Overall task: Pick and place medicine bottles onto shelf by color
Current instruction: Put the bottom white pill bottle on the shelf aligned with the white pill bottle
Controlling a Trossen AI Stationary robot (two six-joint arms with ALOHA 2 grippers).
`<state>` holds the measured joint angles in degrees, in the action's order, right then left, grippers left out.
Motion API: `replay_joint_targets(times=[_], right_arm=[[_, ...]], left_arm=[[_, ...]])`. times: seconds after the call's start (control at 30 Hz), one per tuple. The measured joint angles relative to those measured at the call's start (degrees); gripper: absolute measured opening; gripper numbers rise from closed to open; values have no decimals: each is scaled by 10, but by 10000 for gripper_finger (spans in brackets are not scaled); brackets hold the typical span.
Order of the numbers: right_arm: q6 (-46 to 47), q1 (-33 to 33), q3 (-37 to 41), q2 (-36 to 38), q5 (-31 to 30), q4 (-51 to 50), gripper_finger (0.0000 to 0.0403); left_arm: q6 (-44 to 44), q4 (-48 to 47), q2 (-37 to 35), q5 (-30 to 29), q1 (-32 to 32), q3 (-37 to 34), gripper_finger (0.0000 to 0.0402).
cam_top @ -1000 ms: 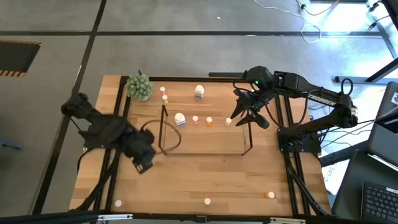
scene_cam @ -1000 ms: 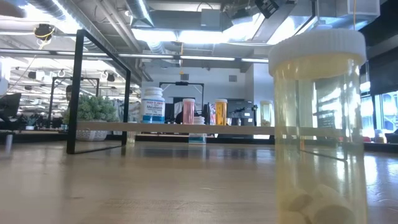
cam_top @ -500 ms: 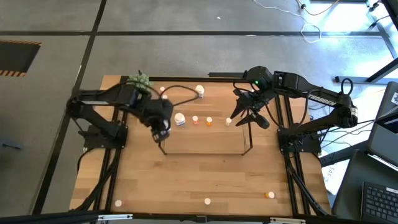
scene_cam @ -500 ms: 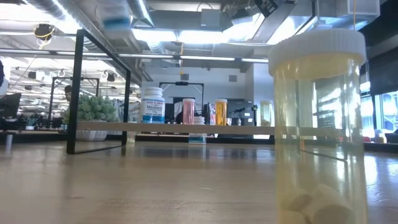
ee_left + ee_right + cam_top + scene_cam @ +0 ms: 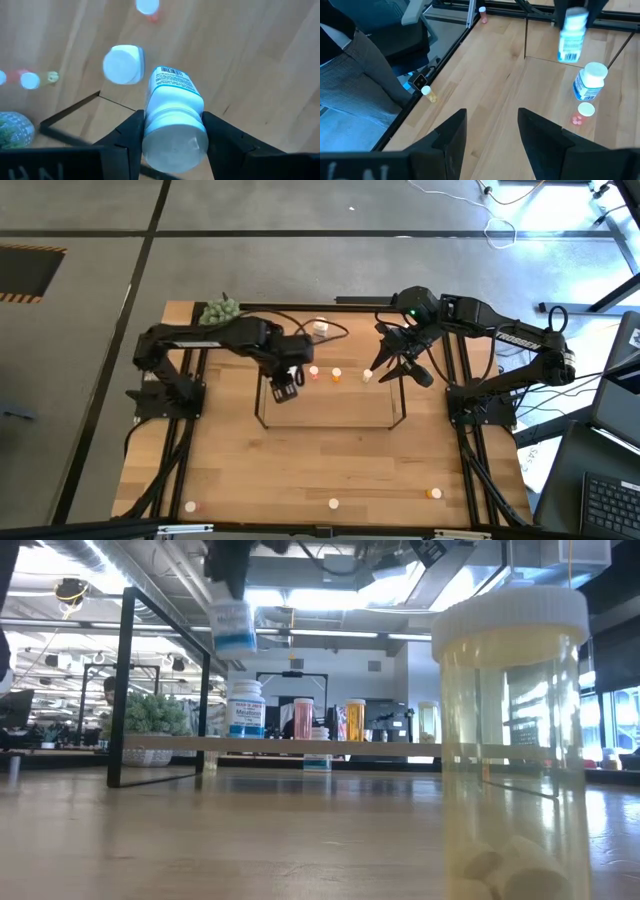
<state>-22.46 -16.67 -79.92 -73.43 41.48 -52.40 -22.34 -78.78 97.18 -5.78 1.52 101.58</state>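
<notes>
My left gripper (image 5: 285, 387) is shut on a white bottle with a blue label (image 5: 232, 625) above the left end of the shelf (image 5: 390, 395), a black wire rack with a light wood base. A second white bottle (image 5: 123, 64) stands on the shelf just below, with pink (image 5: 303, 718), orange (image 5: 354, 720) and cream (image 5: 428, 722) small bottles in a row beside it. My right gripper (image 5: 383, 370) is open and empty, hovering at the shelf's right end. A third white bottle (image 5: 322, 327) stands on the table behind the shelf. My left gripper pinches the bottle's capped upper end (image 5: 150, 125) between its two fingers (image 5: 127, 135). The fingers come from above, pointing down. The bottle hangs below them, cap up and slightly tilted, lifted clear above the shelf base and the bottle standing there.
A green round plant (image 5: 222, 310) stands at the far left corner. Small bottles stand near the table's front edge (image 5: 190, 506), (image 5: 333, 503), (image 5: 433, 493); one fills the low view's foreground (image 5: 510, 740). A seated person's legs (image 5: 350, 55) show beyond the table's front edge.
My left gripper has swung from the table's near left toward the far edge and then right, ending over the shelf's left end. The white bottle in it has come down into the low view from the top, still clear of the shelf.
</notes>
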Motion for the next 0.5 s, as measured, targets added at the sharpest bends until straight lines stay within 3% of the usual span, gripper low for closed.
replay_joint_targets(times=[0.5], right_arm=[[0,0,0,0,-13,0,179]], left_arm=[[35,28,100,21,-17,0,156]])
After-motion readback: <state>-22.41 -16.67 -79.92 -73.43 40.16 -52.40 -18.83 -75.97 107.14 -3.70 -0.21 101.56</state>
